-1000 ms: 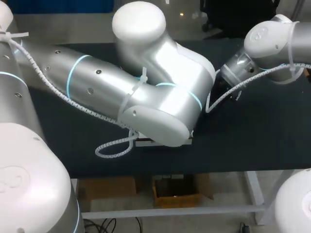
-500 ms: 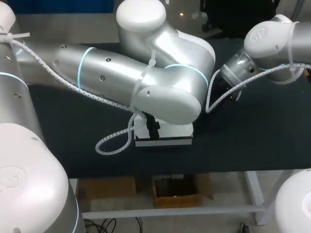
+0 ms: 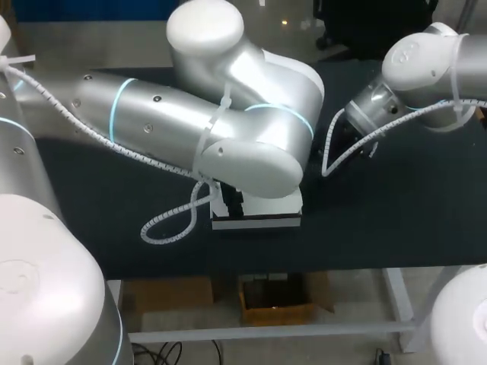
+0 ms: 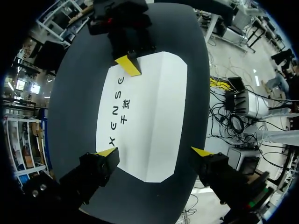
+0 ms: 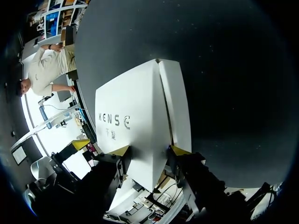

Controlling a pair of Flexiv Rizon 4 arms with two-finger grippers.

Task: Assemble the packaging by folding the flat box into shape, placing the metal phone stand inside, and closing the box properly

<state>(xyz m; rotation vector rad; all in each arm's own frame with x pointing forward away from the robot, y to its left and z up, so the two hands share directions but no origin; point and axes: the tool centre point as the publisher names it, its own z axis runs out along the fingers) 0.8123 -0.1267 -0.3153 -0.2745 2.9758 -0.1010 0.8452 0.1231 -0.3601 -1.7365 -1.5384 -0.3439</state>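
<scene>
A white box with dark lettering lies flat, its lid not quite shut, on the black table. In the head view only its front part shows under my left arm's wrist. My left gripper hangs open over the box's near end, its yellow tips spread narrower than the box. My right gripper is half open around the box's far end, a yellow tip on either face. One of its fingertips rests on the box's top. In the head view the right gripper shows to the right of the left arm.
The left arm's spiral cable loops low over the table beside the box. The table's front edge runs close in front of the box. Bare black surface lies to the box's right.
My left arm has come down a little and swung back to the left, uncovering the white box beneath its wrist. The right arm has kept still.
</scene>
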